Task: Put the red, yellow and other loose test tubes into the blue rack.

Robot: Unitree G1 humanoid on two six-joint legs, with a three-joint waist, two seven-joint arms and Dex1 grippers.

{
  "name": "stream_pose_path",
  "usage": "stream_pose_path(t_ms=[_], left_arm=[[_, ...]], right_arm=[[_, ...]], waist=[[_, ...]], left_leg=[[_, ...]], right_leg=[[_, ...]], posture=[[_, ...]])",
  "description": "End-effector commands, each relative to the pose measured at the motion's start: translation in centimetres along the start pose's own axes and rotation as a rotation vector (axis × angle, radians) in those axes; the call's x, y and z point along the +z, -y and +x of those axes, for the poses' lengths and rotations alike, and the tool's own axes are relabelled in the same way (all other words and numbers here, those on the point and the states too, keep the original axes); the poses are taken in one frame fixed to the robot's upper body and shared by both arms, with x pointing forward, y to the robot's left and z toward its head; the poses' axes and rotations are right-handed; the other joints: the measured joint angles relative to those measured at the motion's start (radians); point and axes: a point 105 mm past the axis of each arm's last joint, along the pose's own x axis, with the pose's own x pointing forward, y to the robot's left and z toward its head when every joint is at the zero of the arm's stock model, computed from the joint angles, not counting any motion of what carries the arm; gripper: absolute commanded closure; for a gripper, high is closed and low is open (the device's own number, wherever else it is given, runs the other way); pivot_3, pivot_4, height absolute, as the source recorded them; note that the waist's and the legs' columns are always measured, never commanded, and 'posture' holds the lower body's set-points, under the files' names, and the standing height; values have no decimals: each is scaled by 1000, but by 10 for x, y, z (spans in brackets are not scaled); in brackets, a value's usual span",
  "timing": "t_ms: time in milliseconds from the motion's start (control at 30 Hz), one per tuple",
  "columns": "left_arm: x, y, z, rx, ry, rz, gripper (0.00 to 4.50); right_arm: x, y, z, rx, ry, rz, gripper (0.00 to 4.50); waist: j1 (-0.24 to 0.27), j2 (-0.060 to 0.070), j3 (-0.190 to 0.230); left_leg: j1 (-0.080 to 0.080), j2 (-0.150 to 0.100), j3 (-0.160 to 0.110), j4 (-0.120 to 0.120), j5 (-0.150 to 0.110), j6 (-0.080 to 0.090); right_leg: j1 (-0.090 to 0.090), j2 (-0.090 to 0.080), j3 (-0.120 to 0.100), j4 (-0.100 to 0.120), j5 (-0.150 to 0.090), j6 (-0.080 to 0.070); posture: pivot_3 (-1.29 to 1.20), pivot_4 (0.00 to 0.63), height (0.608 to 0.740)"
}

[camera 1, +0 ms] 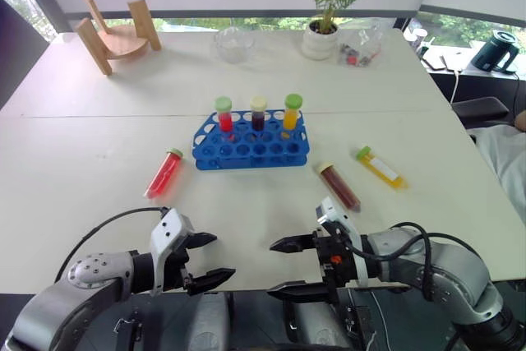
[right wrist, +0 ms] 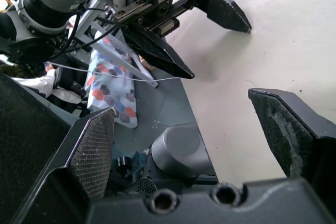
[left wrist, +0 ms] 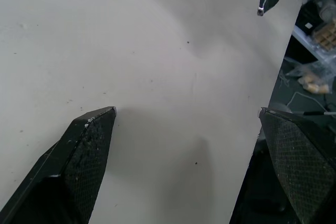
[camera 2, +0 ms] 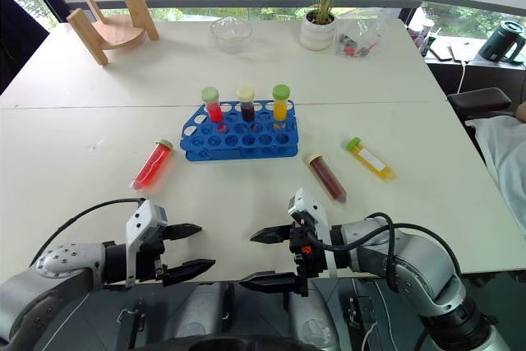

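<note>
The blue rack [camera 1: 251, 147] stands mid-table with three capped tubes upright in its back row. Three loose test tubes lie flat around it: a red one [camera 1: 163, 173] to its left, a dark brown one [camera 1: 339, 186] to its front right, and a yellow one [camera 1: 380, 167] further right. My left gripper [camera 1: 219, 256] hovers open and empty over the table's near edge, below the red tube. My right gripper [camera 1: 272, 267] is also open and empty, pointing left towards the left gripper [right wrist: 195, 32], below the brown tube. All the tubes are well beyond both grippers.
At the back of the table are a wooden stand [camera 1: 120, 35], a glass bowl [camera 1: 236, 43], a potted plant [camera 1: 323, 32] and a clear bag of small items [camera 1: 361, 47]. A kettle [camera 1: 496, 52] sits off the table at the far right. The table's near edge [left wrist: 262, 114] runs under both grippers.
</note>
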Motion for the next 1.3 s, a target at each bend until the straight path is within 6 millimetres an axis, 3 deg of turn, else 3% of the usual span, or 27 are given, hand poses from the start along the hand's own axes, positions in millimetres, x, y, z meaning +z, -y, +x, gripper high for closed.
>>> stream_pose_path(t_ms=[33,433,767,867,967,1100,1233,1300], left_arm=[[4,6,-1,-32,-14,47,38],[16,1,1,-11,59,21,38],[19,-3,8,30,49,16,38],[39,-4,0,-7,77,-10,38],[62,-10,-13,-17,59,66,38],[97,-17,-30,-8,28,229,38],[125,-19,-39,-12,6,398,38],[134,-24,-40,12,-16,504,38]], right_arm=[[11,-9,1,27,22,-45,0],[15,-5,-1,1,18,-43,0],[20,14,-9,-91,16,-68,0],[49,21,-17,-132,116,-61,0],[95,18,-40,-101,215,-76,0],[142,40,-85,-288,138,-149,0],[166,90,-145,-664,-96,-218,0],[159,113,-174,-796,-294,-235,0]], waist=[[0,0,0],[1,0,0],[2,0,0],[1,0,0],[-2,0,1],[2,1,2],[2,2,3],[0,2,3]], left_leg=[[0,0,0,0,0,0],[0,0,0,0,0,0],[0,0,0,0,0,0],[0,0,0,1,0,0],[0,0,0,2,0,0],[0,0,0,1,0,0],[-3,0,2,-1,0,0],[-3,0,3,-2,-1,1]], right_leg=[[0,0,0,0,0,0],[0,0,0,0,0,0],[0,0,0,0,0,0],[0,0,0,0,0,0],[0,1,0,1,1,0],[0,1,0,1,1,0],[-4,0,0,-1,0,0],[-5,0,0,-2,0,0]], posture=[[0,150,740],[0,150,740],[0,150,740],[0,150,740],[0,150,740],[0,150,740],[0,150,740],[0,150,740]])
